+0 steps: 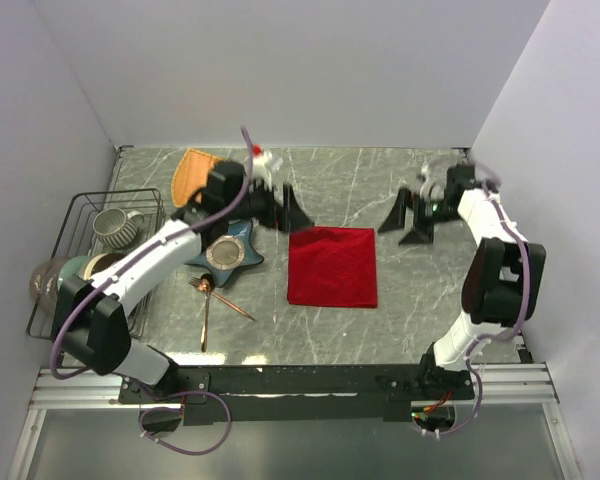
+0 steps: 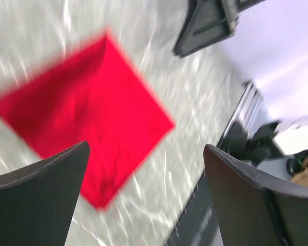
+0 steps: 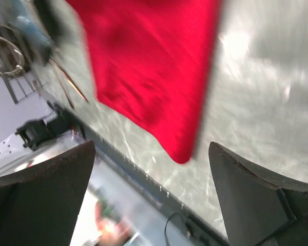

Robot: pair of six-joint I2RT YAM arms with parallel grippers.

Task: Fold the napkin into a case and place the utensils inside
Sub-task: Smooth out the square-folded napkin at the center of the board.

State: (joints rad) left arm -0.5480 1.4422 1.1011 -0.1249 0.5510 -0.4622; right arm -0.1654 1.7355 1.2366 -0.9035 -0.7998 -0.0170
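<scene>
Both pincers stand apart and hold nothing: the left gripper (image 1: pixel 280 214) hangs by the far left corner of the napkin (image 1: pixel 332 266), while the right gripper (image 1: pixel 406 226) is off its far right corner. The one napkin, soft, plain red and nearly square, lies flat and unfolded between them, with bare grey marbled table (image 1: pixel 420 300) along its right and near edges. To its left and apart from it lie the utensils (image 1: pixel 206 300), thin and copper; two crossed handles can be counted. Just beyond them sits one blue star-shaped dish (image 1: pixel 242 240), and farther back one orange triangular plate (image 1: pixel 192 172). One black wire rack (image 1: pixel 78 215) at the left edge holds a mug (image 1: pixel 114 226).
</scene>
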